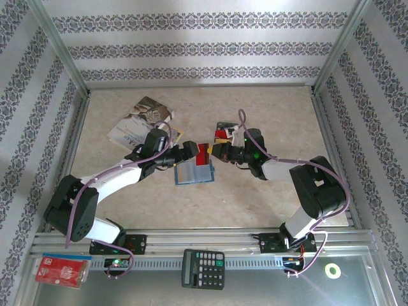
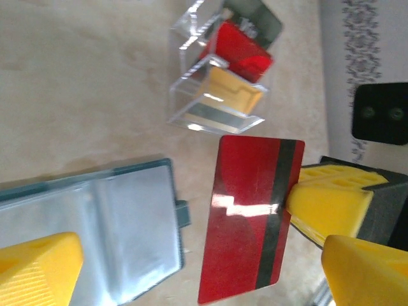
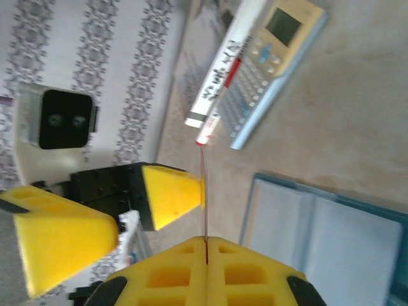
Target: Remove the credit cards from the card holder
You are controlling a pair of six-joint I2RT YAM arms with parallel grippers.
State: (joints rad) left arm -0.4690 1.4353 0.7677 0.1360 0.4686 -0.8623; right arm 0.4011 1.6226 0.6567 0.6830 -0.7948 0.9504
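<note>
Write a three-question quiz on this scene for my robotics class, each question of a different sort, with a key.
1. True or false: the left gripper grips the red card.
2. The card holder is: A) shut; B) open, flat on the table; C) held in the air.
3. Which card colours show in the clear stand?
Key: 1 false, the right gripper pinches it; 2 B; 3 black, red and gold.
</note>
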